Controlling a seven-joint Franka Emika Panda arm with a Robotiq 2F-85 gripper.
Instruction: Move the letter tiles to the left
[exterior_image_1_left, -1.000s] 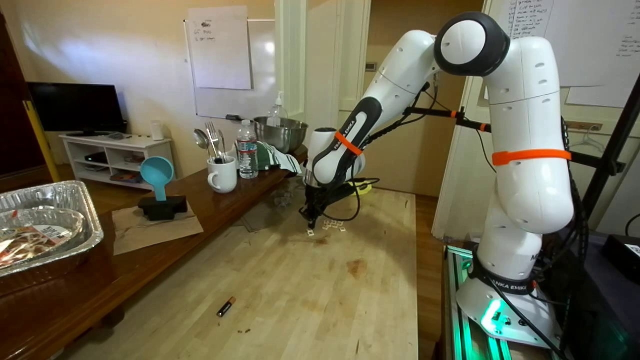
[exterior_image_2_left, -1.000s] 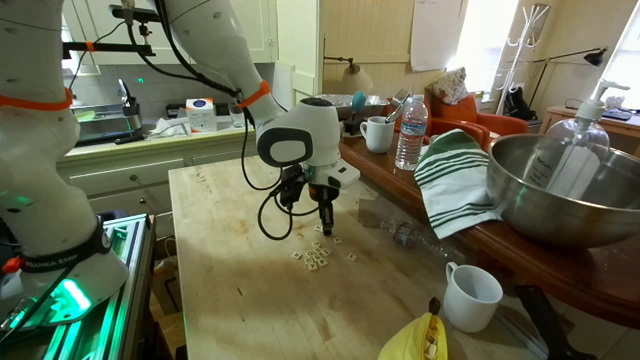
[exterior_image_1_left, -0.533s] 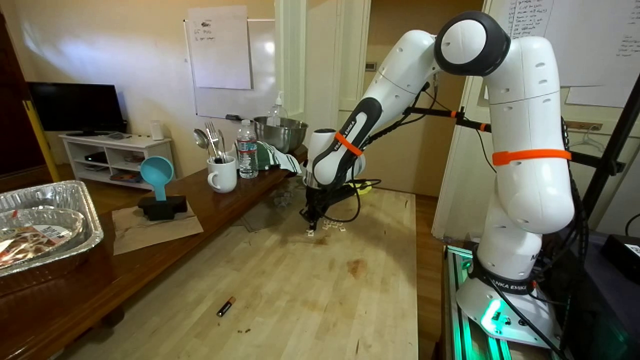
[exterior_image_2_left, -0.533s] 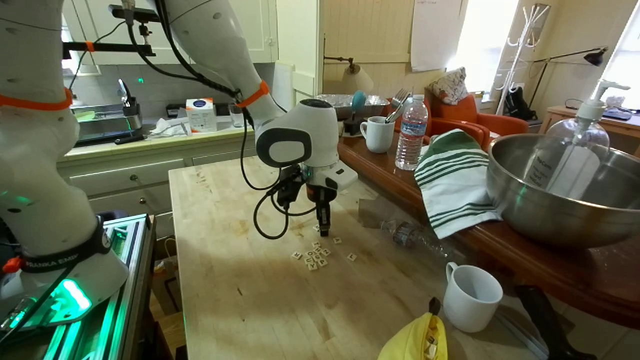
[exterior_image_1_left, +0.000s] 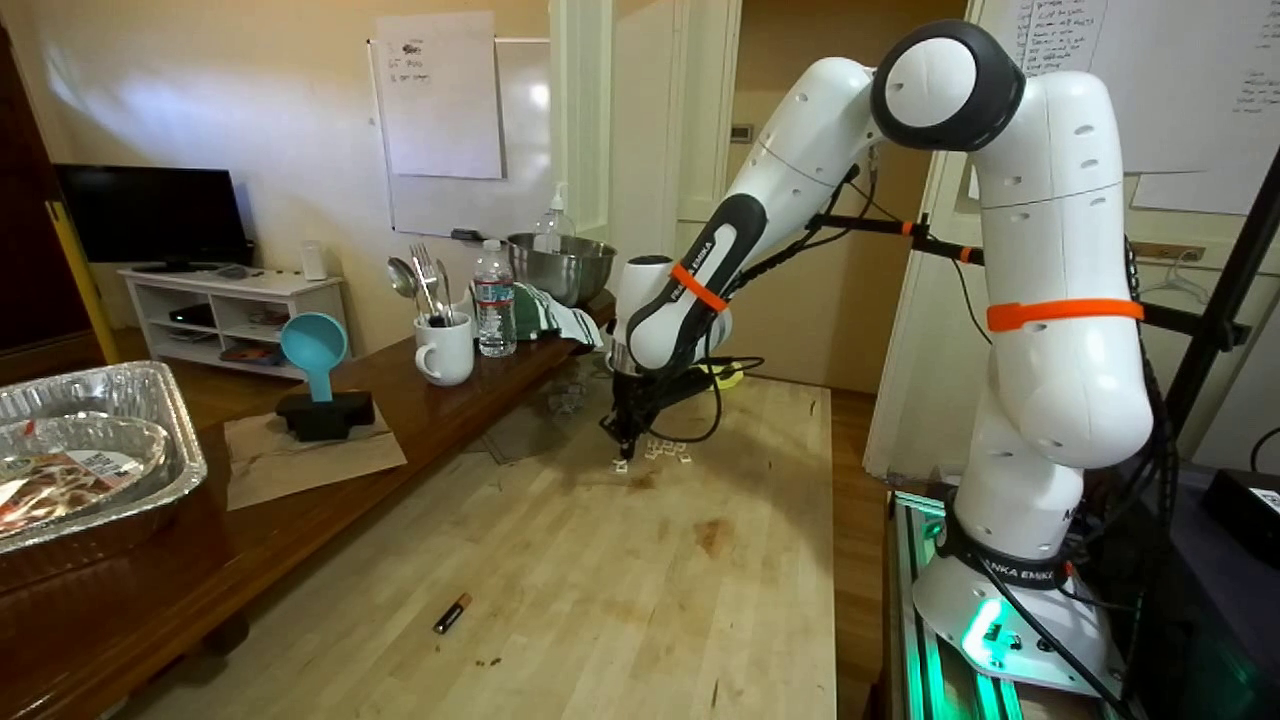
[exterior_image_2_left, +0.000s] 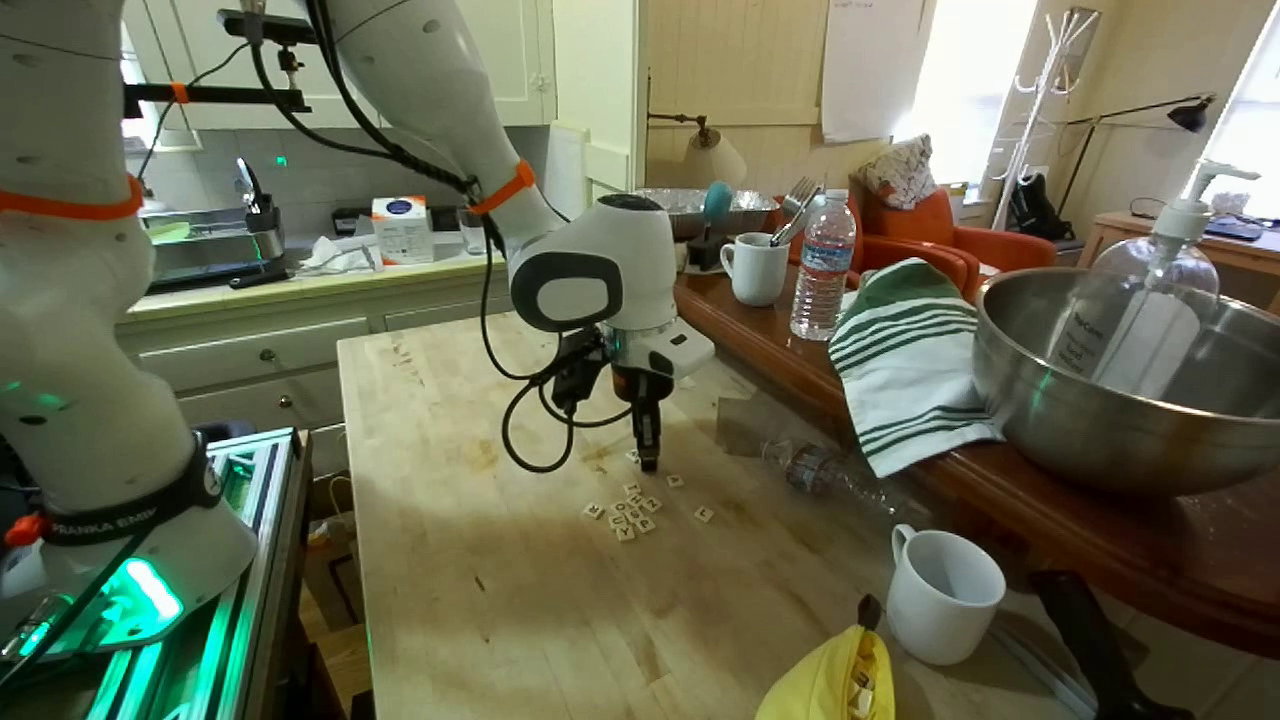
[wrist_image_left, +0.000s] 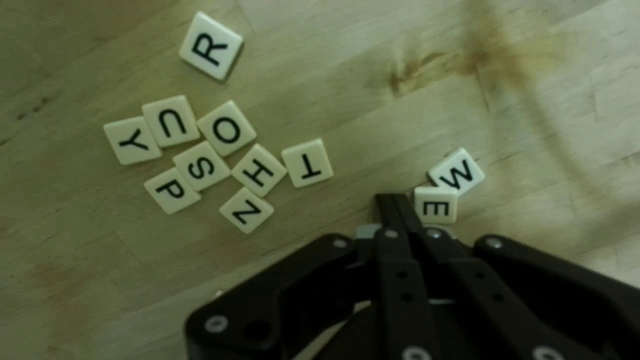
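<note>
Gripper (wrist_image_left: 392, 197), closed and empty, stands just beside tile E (wrist_image_left: 435, 205); pushing appears in hand, next requiring a low leftward sweep.

Your wrist view cuts off your gripper (wrist_image_left: 392, 200) at the bottom. Just beside it, you get only a pale sliver (wrist_image_left: 218, 294), too little to identify. On the gripper's other side, the E tile (wrist_image_left: 435, 206) hides a corner of the W tile (wrist_image_left: 461, 169); you can't tell whether the gripper touches the E tile. In an exterior view, the tiles (exterior_image_1_left: 621, 466) near the gripper are too small to read, and the tray (exterior_image_1_left: 187, 455), well apart from it, is cut off, as are the bowl (exterior_image_2_left: 1110, 430) and pouch (exterior_image_2_left: 825, 675) in an exterior view.
</note>
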